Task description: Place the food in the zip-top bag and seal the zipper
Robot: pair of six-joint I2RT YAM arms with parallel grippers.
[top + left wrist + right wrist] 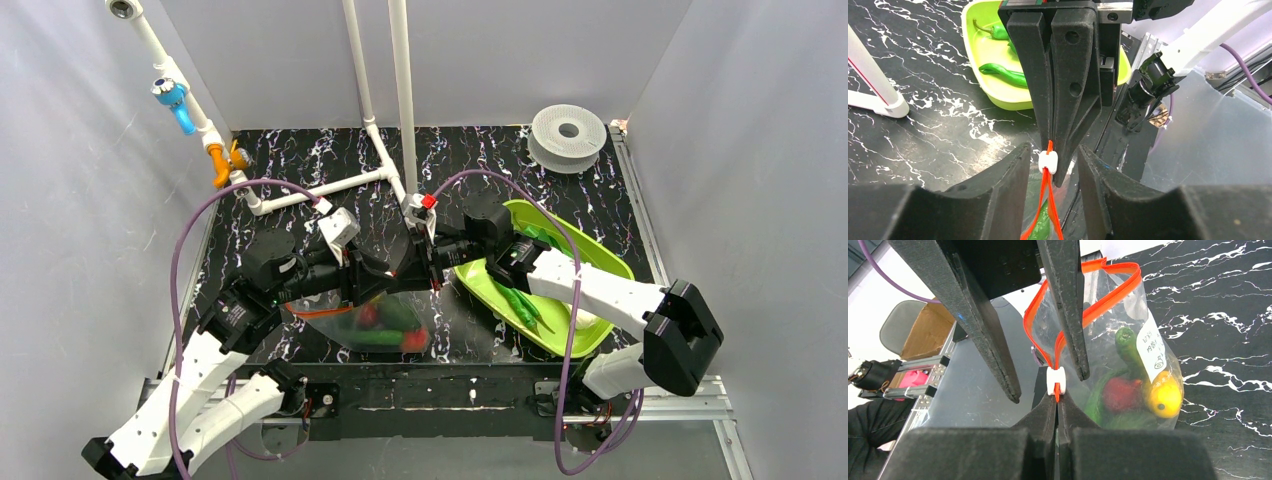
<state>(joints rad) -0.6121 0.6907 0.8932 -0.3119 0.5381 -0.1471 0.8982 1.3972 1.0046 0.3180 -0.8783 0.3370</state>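
1. My right gripper (1058, 407), jaws closed, pinches the end of the zip-top bag (1100, 335) just behind the white slider (1055, 381). My left gripper (1054, 152) stands open with a finger on either side of that slider, gripping nothing.
2. The bag sits between both arms near the table's front edge, with a tomato (1120, 392), a yellow piece (1163, 395) and a green vegetable (1128, 347) bunched inside. Whether it hangs or rests, I cannot tell. Green peppers (525, 305) lie in the lime tray (480, 275).
3. Risks: if my left fingers close off-centre, they would catch film, not the slider. A weak right pinch would let the loaded bag drag along unsealed. Sealing now would shut those peppers out.
4. The orange zipper (1113, 300) runs lengthwise away from my right fingers, roughly across the table towards my left arm. Its two tracks gape beyond the slider.
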